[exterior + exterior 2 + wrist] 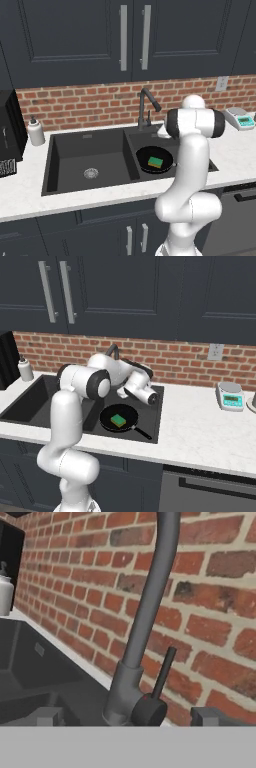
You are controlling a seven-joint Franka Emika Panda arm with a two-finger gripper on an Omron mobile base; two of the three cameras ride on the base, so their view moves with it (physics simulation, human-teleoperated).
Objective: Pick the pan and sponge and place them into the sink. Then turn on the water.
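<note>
— Where has the pan [155, 160] ended up?

— It sits flat on the floor of the right-hand basin of the sink [90, 150], handle pointing out toward the front right corner. The sponge [155, 162] lies in the middle of it, green face up, touching the pan's floor. From the other side I see the same: the pan [119, 419] with the sponge [118, 420] inside it, down in the sink [155, 421].

— And the left basin?

— It has a round metal drain [91, 173] in its floor and nothing else I can make out.

— What about the arm?

— It rises in front of the sink and bends over the right basin toward the brick wall [90, 102]. The tool [120, 392] hangs low behind the pan, close to the foot of the faucet [146, 107]. From the hand's own camera the two dark fingertips [47, 716] stand well apart, one on each side of the faucet [145, 622] base, so the tool is wide open and holds nothing. The thin lever [164, 673] stands up tilted from a dark round knob at the base, between the tips but apart from them.

— Is any water running?

— I see no stream under the spout.

— Anything else on the surface [235, 145]?

— A soap bottle [35, 131] stands on the left, just beside the sink's back corner, and a small kitchen scale [230, 396] sits well off to the right near the wall
</note>
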